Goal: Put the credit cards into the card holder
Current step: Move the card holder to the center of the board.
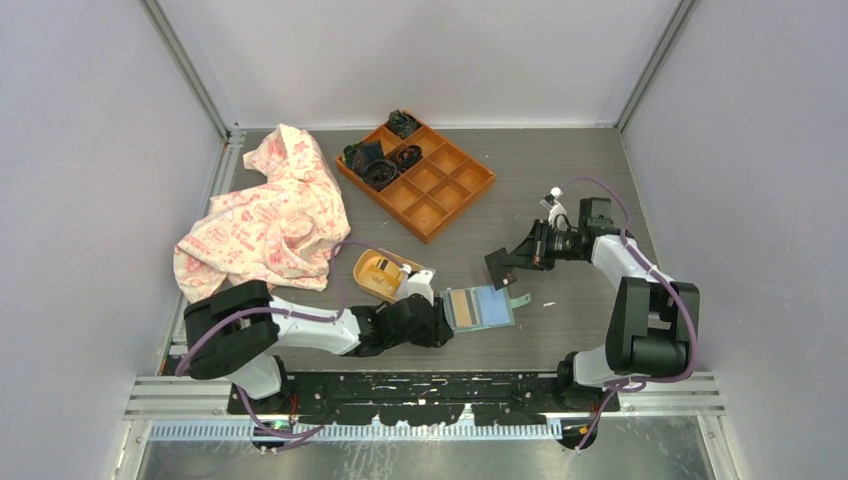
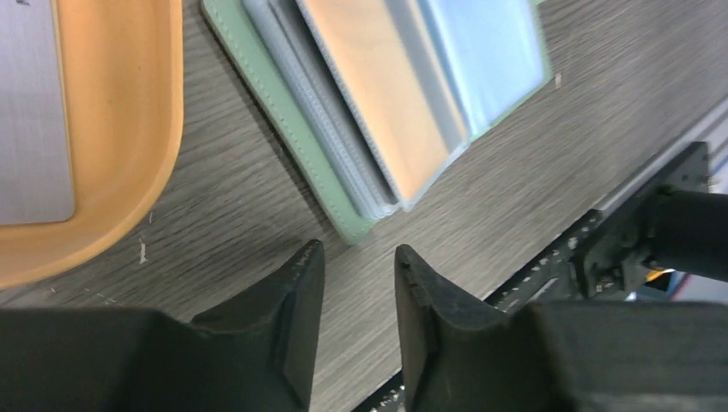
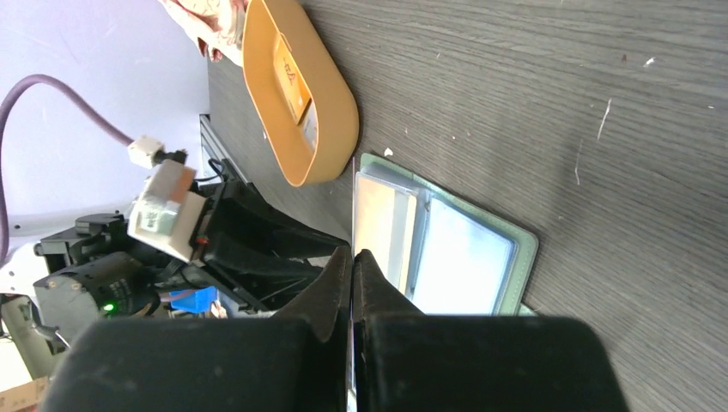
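Grey wood-grain tabletop (image 1: 580,190), enclosed by pale walls, is seen from above: the card holder (image 1: 480,307) lies open near the front edge, with the left gripper (image 1: 440,322) just beside its left side, and a black card (image 1: 497,266) is pinched in the right gripper (image 1: 514,261) just beyond it. From the left wrist, a narrow empty gap is shown between the jaws, and a grey card (image 2: 30,112) lies in the yellow dish (image 2: 129,172). From the right wrist, the fingers (image 3: 330,292) are seen pressed together.
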{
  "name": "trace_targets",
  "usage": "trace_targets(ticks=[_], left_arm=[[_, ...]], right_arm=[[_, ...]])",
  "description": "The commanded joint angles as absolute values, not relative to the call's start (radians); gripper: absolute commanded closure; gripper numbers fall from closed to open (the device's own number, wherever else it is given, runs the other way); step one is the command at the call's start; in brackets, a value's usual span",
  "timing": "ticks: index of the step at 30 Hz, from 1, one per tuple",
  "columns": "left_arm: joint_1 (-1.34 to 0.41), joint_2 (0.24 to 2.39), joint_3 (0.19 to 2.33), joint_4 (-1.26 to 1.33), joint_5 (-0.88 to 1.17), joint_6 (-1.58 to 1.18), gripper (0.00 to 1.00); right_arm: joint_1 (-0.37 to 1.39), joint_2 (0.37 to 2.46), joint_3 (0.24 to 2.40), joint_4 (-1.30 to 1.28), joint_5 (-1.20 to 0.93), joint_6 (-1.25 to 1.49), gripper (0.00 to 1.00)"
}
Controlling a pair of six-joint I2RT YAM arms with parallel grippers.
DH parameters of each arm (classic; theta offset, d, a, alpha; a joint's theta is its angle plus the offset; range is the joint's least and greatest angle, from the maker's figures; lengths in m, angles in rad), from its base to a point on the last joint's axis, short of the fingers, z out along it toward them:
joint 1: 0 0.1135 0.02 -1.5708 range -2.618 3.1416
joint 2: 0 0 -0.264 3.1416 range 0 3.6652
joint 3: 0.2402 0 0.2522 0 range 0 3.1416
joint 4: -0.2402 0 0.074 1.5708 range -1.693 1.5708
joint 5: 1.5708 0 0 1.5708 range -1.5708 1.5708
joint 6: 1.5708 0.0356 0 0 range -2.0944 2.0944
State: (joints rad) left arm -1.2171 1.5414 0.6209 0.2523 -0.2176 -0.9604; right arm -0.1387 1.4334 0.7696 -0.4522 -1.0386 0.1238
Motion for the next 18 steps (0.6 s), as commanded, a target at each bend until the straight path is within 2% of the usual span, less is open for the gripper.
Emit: trace_targets(ticks=[1,12,18], left_arm=[[-1.228,1.592,0.661,0.296,-0.245,-0.975,0.67],[-1.213,1.75,0.798,0.25,-0.22,-0.939,0.68],[-1.122,1.819,0.879,0.276,-0.158,-0.895,0.68]], right_arm=[[-0.135,1.401,0.807,-0.482,-1.074,0.079,0.99],[-0.135,1.412,0.815,-0.486,-1.085,0.081,0.99],[-0.136,1.441,0.887,-0.629,-1.012,-0.077,0.99]])
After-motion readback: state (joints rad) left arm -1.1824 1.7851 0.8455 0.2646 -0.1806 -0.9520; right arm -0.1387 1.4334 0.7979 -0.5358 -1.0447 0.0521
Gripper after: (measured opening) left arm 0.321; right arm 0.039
